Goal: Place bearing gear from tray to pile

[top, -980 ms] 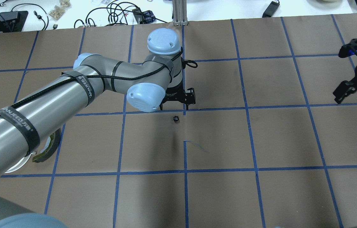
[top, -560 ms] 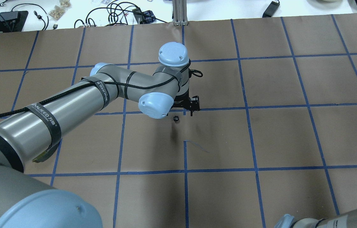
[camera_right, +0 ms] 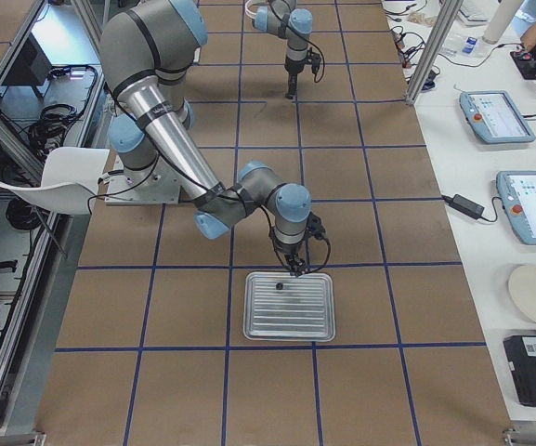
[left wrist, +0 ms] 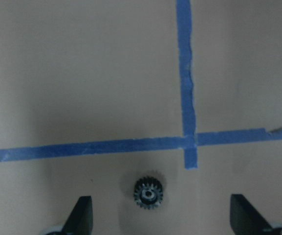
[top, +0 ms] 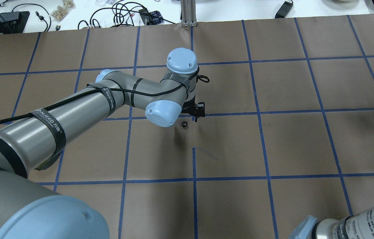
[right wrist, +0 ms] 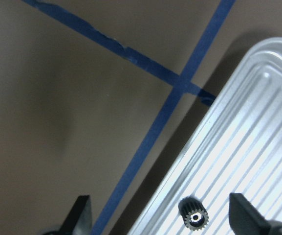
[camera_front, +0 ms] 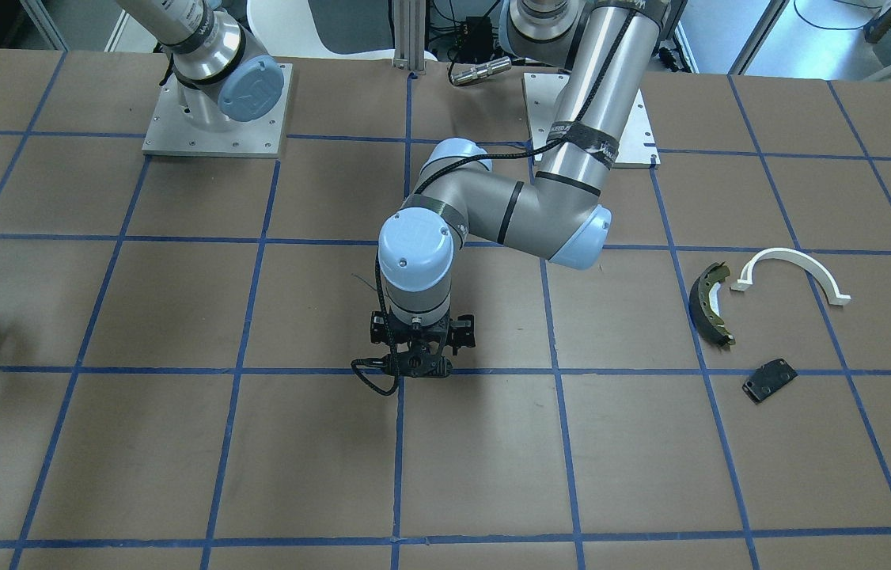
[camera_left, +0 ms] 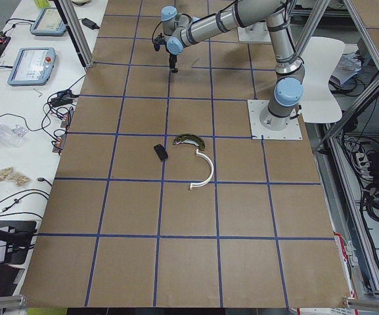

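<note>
Gears number two: table gear (left wrist: 148,194) sits within the spread-apart left gripper (left wrist: 161,211), tray gear (right wrist: 196,216) on the one tray (right wrist: 258,122) within the spread-apart right gripper (right wrist: 159,211); pile (camera_front: 701,307) has three parts.

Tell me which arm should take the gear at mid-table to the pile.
Left. The left gripper, open, hangs right over that gear, and the pile lies on its side. The right gripper is off over the tray.

Bearing gear (left wrist: 148,193) on the worktop (left wrist: 82,73) under the left hand (left wrist: 161,209), beside a tape crossing (left wrist: 189,140); second gear (right wrist: 195,216) in the tray (right wrist: 258,122), under the right hand (right wrist: 160,211).
</note>
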Tool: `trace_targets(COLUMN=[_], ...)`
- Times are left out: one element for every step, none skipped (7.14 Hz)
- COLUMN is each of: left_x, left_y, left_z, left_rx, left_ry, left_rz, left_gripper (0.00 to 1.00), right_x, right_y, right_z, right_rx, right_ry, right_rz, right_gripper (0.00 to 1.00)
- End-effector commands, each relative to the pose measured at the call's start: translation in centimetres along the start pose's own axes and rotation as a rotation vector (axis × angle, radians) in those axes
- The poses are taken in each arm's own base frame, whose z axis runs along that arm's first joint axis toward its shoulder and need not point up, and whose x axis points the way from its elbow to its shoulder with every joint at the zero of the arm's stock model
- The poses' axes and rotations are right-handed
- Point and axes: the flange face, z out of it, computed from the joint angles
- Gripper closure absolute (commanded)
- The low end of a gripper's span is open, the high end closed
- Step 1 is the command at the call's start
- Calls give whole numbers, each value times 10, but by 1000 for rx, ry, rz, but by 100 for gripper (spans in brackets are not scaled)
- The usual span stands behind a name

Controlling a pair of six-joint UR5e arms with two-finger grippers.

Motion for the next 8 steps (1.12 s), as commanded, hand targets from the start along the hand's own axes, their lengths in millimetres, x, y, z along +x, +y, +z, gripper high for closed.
trace_targets(left_x=[0,1,1,1,4,7,6,6], left_y=[1,0,0,0,1,2,3,4], left_z=[11,13,15,15,14,14,10,10], left_rx=[-18,-22,-25,-24,-30,-39,-34,-37], left_ry=[-2,-2,-3,0,22,45,47,46], left_rz=[-4,-7,-16,-19,-24,-53,-55,-55], left_gripper=[9,9,10,22,32,43,48,57], right_x=[11,18,21,28,37,49,48,46], right_y=[23,39,44,44,43,42,42,42], right_z=[13,13,20,27,35,29,32,39], right_rx=[12,15,14,12,13,13,13,12], right_ry=[-7,-5,-15,-16,-20,3,-5,-20], right_rz=[-48,-65,-62,-59,-59,-59,-51,-50], right_gripper=[1,2,2,2,2,2,3,4])
